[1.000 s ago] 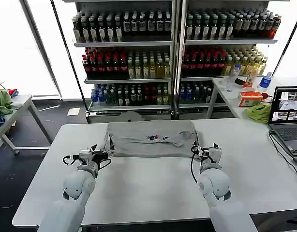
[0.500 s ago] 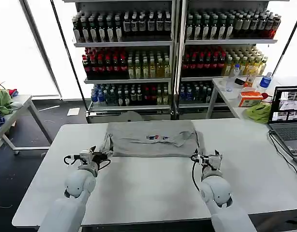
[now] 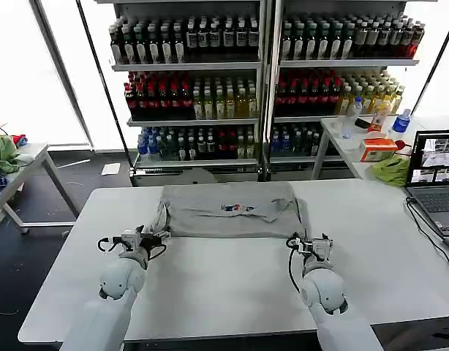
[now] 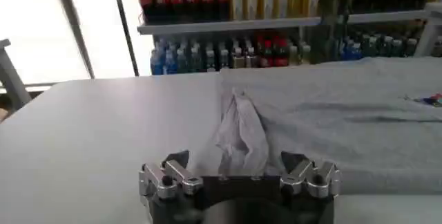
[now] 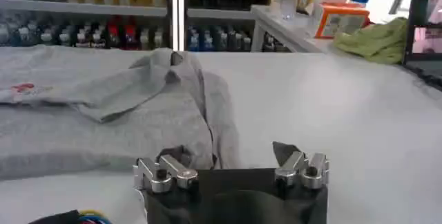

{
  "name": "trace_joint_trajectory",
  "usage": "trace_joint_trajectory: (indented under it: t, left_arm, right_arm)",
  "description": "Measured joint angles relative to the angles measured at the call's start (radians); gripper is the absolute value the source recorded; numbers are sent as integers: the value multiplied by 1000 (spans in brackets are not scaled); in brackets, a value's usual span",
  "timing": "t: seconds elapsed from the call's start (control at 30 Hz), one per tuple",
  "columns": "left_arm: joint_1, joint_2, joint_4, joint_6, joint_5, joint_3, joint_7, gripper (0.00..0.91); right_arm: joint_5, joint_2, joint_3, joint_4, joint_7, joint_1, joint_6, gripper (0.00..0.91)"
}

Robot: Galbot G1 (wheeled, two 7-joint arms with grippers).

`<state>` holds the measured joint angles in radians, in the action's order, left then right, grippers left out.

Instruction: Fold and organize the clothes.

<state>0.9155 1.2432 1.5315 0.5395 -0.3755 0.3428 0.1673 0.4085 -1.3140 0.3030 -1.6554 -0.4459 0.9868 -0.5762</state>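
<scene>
Bottle-stocked shelves (image 3: 261, 80) behind the white table (image 3: 232, 285); open laptop (image 3: 434, 175) beside lime-green cloth (image 3: 391, 170).

Tall metal shelves of coloured bottles (image 3: 261, 73) stand before bright windows (image 3: 34, 66); a dark floor (image 3: 100, 183) lies beneath.

Soft grey cotton shirt (image 3: 228, 210), matt table (image 3: 224, 285)

A white table (image 3: 210, 285) carries a folded grey shirt (image 3: 228, 210) at its far side. A laptop (image 3: 435, 183) sits at its right edge.
</scene>
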Motion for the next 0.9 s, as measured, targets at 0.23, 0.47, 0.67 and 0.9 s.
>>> trace_joint_trajectory:
  t: [0.23,0.47,0.67,0.9]
  left_arm:
    - [6,-2,-1,0,8,0,-2,10]
    - [12,-2,-1,-3,11,0,-8,0]
    - [12,-1,-7,-7,16,0,-13,0]
    - [25,-3,6,-10,17,0,-17,0]
  right_arm:
    - [4,-11,-1,8,21,8,6,0]
    - [-4,-14,-4,5,26,22,6,0]
    - [-1,-14,4,3,21,31,5,0]
    - [6,-6,16,-27,5,55,1,0]
